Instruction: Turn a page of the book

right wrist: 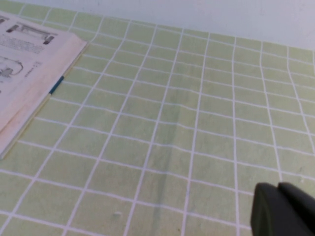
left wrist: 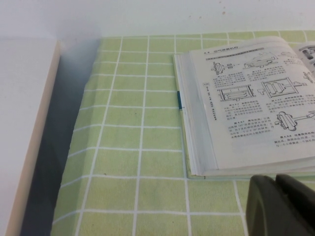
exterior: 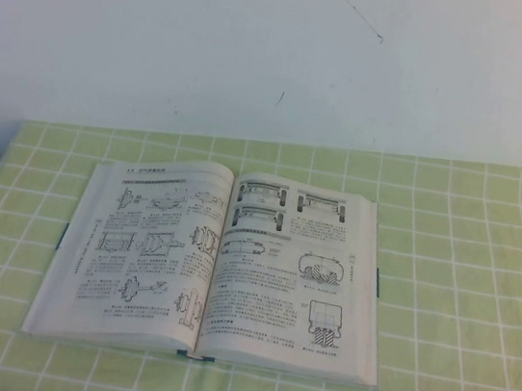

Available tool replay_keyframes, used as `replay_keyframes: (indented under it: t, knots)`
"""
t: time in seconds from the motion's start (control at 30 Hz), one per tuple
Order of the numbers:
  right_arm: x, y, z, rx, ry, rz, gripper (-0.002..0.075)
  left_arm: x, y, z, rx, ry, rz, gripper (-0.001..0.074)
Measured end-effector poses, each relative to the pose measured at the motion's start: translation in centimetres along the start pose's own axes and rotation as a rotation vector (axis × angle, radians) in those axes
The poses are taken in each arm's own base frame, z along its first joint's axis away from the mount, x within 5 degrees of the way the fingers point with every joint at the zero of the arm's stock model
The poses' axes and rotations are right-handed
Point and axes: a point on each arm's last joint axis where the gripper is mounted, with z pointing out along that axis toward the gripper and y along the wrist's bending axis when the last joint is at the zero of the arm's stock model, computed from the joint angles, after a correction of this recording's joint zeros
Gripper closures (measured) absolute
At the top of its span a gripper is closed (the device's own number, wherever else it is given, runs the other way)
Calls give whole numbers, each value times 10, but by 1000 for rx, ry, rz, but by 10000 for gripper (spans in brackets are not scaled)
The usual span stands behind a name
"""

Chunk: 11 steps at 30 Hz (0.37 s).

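I haven't started the turn yet: my right hand [right wrist: 283, 209] sits clenched and empty over the green checked tabletop [right wrist: 162, 128], well short of the thick open book [exterior: 217, 262] of white printed pages lying flat ahead of it. My left hand [left wrist: 280, 204], fingers pressed together, hovers just off the book's near corner. Next, I judge, I must reach the right hand to the thin right-hand page [exterior: 294, 268] and lift its outer edge.

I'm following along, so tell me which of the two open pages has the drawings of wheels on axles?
The right-hand page of the book; the left-hand page shows drawings of mechanical parts instead. Both grippers, left and right, sit back off the book.
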Motion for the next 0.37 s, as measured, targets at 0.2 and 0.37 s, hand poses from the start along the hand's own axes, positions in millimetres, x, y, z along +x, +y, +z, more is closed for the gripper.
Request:
replay_keyframes:
  t: [0.2, 0.37]
  knots:
    - [0, 0, 0, 8, 1, 14, 728, 0, 0, 0, 0, 0, 0, 738]
    - [0, -2, 0, 44, 6, 29, 728, 0, 0, 0, 0, 0, 0, 738]
